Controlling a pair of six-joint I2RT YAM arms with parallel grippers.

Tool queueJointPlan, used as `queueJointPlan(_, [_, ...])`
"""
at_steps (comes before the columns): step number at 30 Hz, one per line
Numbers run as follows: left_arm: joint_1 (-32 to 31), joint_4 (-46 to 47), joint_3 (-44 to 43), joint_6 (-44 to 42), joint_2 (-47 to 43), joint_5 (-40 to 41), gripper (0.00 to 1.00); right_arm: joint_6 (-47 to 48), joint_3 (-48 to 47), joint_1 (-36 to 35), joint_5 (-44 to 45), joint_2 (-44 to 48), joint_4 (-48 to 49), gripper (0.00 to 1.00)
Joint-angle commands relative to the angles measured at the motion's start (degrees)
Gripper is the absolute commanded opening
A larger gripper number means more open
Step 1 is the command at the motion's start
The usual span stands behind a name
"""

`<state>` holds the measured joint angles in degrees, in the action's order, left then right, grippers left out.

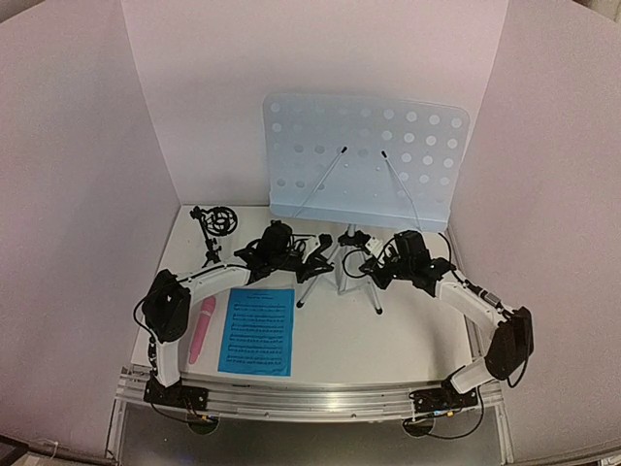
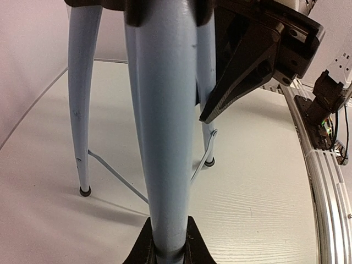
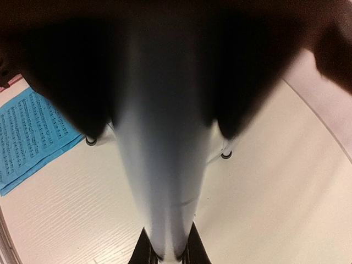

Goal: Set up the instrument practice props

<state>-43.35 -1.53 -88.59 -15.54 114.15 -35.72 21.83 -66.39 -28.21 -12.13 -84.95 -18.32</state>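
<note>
The music stand's pale-blue perforated desk [image 1: 364, 160] stands upright at the back, on its silver tripod [image 1: 335, 267]. My left gripper [image 1: 312, 252] is shut on the stand's tube [image 2: 165, 137], which runs up between its fingers [image 2: 144, 248]. From the other side, my right gripper [image 1: 363, 245] is shut on the same stand's tube [image 3: 165, 165]. One bright-blue sheet-music page [image 1: 257, 330] lies flat near the front left, also showing in the right wrist view as the page [image 3: 33, 137]. A pink microphone [image 1: 202, 330] lies left of it. The small black mic stand [image 1: 213, 228] is at the back left.
White walls close in the table [image 1: 388, 340] at the back and both sides. A metal rail [image 1: 310, 400] runs along the near edge with both arm bases on it. The tripod's rubber feet [image 2: 84, 191] rest on the tabletop. The right gripper's black body [image 2: 247, 60] hangs close by.
</note>
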Motion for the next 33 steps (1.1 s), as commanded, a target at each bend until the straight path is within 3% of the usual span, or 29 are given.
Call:
queueJointPlan(1, [6.25, -2.39, -4.94, -4.76, -3.71, 8.12, 0.00, 5.82, 0.90, 9.37, 10.78, 4.54, -10.94, 0.00])
queueJointPlan(10, [6.98, -4.42, -7.92, -11.07, -1.38, 7.91, 0.00, 12.71, -3.83, 12.39, 12.04, 1.44, -13.28, 0.00])
queueJointPlan(21, [10.69, -22.20, -26.10, -11.01, 7.34, 3.64, 0.00, 10.20, -25.41, 13.08, 0.52, -16.67, -20.51, 0.00])
queueJointPlan(27, [12.93, -17.15, -21.36, -13.30, 6.25, 5.67, 0.00, 12.03, -27.98, 13.02, 1.38, -21.09, -21.29, 0.00])
queueJointPlan(33, [15.42, -17.04, -21.88, -19.79, 7.36, 8.17, 0.00, 14.27, -28.72, 13.06, 3.13, -22.64, -21.24, 0.00])
